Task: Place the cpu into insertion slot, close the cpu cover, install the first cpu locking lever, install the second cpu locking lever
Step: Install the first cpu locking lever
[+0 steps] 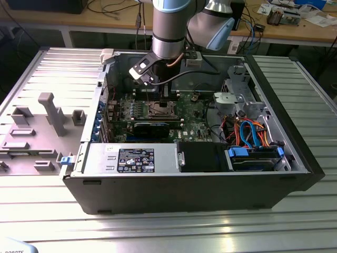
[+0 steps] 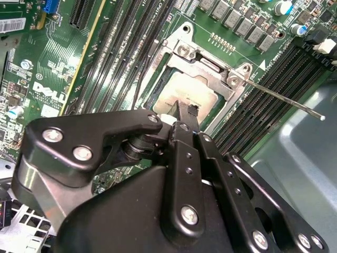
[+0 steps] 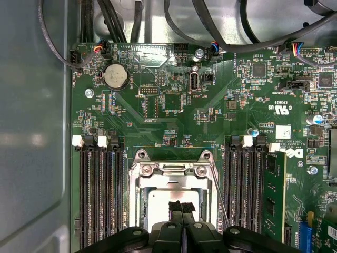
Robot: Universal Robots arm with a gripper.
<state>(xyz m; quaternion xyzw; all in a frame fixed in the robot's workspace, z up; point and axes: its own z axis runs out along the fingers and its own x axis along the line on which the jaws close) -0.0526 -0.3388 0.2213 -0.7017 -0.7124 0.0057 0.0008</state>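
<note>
The cpu (image 3: 167, 198) lies flat in the insertion slot (image 1: 158, 110), its dull silver top (image 2: 185, 93) showing through the window of the cpu cover (image 3: 169, 169). The cover (image 2: 206, 64) lies down over the chip. My gripper (image 3: 182, 206) hangs just above the chip's middle, its black fingertips (image 2: 190, 110) pressed together with nothing between them. One thin locking lever (image 2: 284, 98) sticks out sideways from the socket's corner, away from the frame. In the first wrist view this lever (image 3: 218, 196) runs beside the socket. In the exterior view my gripper (image 1: 159, 94) is inside the open case.
Long black memory slots (image 3: 100, 195) flank the socket on both sides. A green card (image 3: 274, 195) stands beside one bank. Black cables (image 3: 158, 21) cross above the board. The case holds a drive cage (image 1: 239, 97), coloured cables (image 1: 253, 132) and a power supply (image 1: 137, 158).
</note>
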